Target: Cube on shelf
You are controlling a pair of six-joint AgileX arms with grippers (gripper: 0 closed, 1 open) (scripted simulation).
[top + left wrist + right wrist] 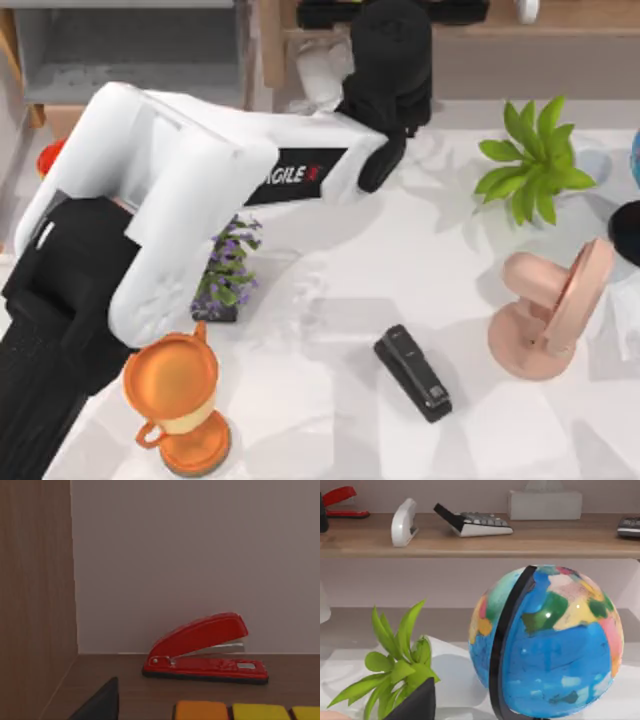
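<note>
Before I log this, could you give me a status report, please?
Left tool over shelf, cube at it. Right tool parked near globe. Red stapler just beyond cube.

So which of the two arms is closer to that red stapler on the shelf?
Left. The left gripper reaches over the shelf, facing the red stapler. The right arm sits back by the globe.

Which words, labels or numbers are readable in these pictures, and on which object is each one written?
"AGILE", in white letters followed by a red mark that is too unclear to read, stands on the black panel of the left arm in the top view; its first letter is partly covered.
The calculator on the shelf has keys too small to read.
The globe shows no readable names.
</note>
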